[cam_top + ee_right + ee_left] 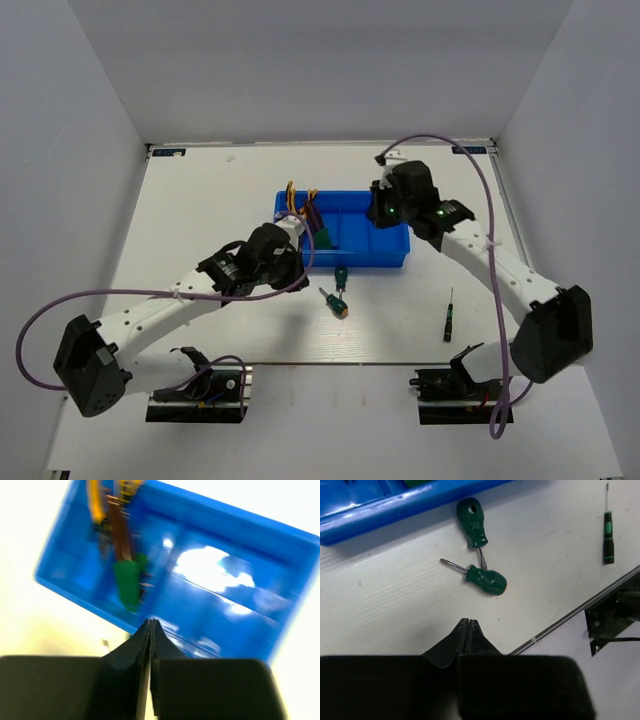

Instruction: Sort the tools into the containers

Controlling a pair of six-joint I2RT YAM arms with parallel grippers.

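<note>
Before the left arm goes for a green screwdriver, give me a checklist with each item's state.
1. Left gripper open for a grasp: not ok, jaws shut, empty.
2. Right gripper out of the way: ok, shut, above the blue tray.
3. Stubby green screwdrivers apart: not ok, one's shaft appears to meet the other's handle.
4. Thin black screwdriver clear of them: ok.
5. Free compartment: ok, those away from the pliers and hex-key set look empty, though the view is blurred.
</note>
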